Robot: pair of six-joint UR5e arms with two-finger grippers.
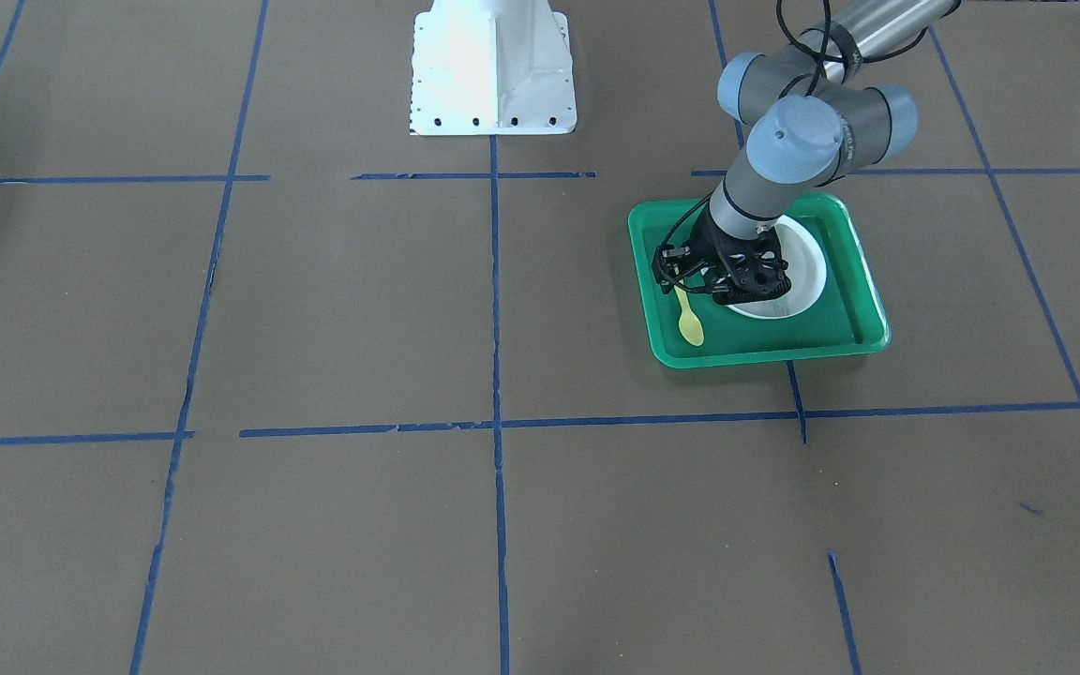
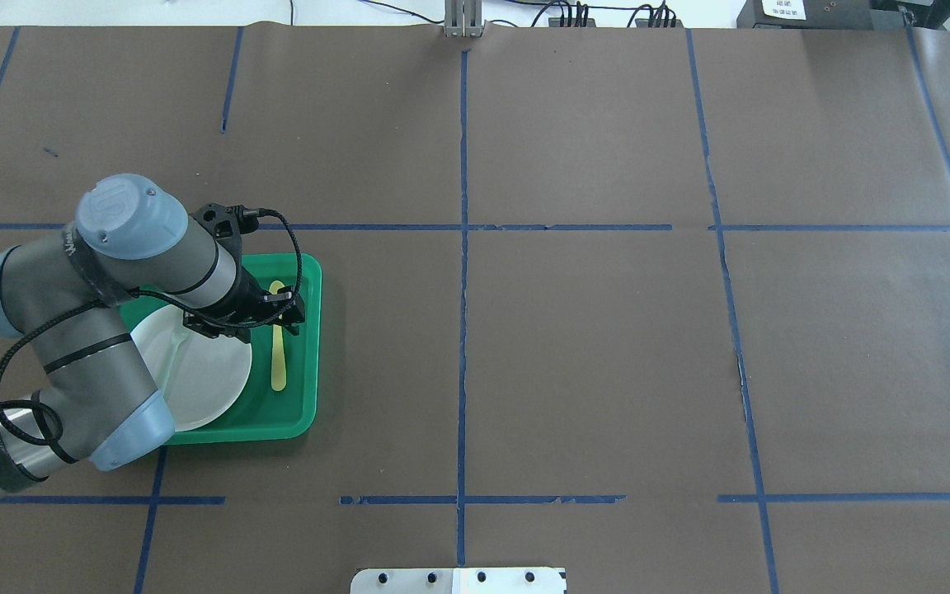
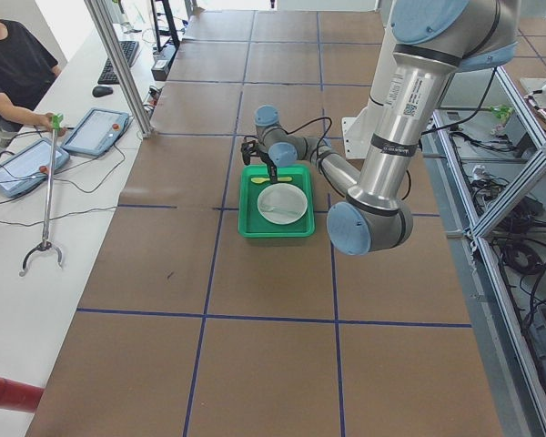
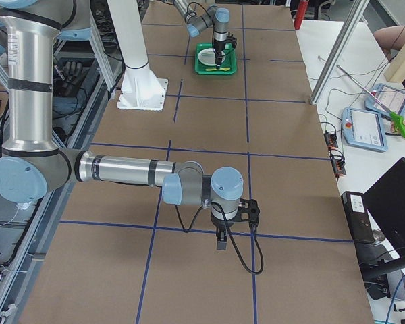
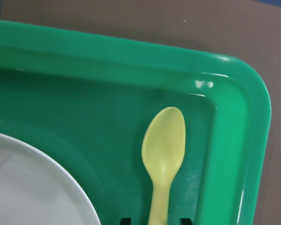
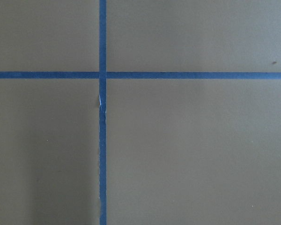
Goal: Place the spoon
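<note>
Lying flat, the spoon [image 2: 278, 363] sits in the green tray [image 2: 298, 400] beside the white plate [image 2: 211, 371], near the desk's left edge. The left end effector [image 2: 279, 320] straddles its handle, spread apart. Placement looks done, with only withdrawal left. Whether the right end effector [image 4: 221, 239] is spread, I cannot tell.

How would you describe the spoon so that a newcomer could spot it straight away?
Find the green tray on the robot's left side of the table. Inside it, between the white plate and the rim nearer the table's middle, lies the spoon: small, slim and the only yellow thing there.
</note>
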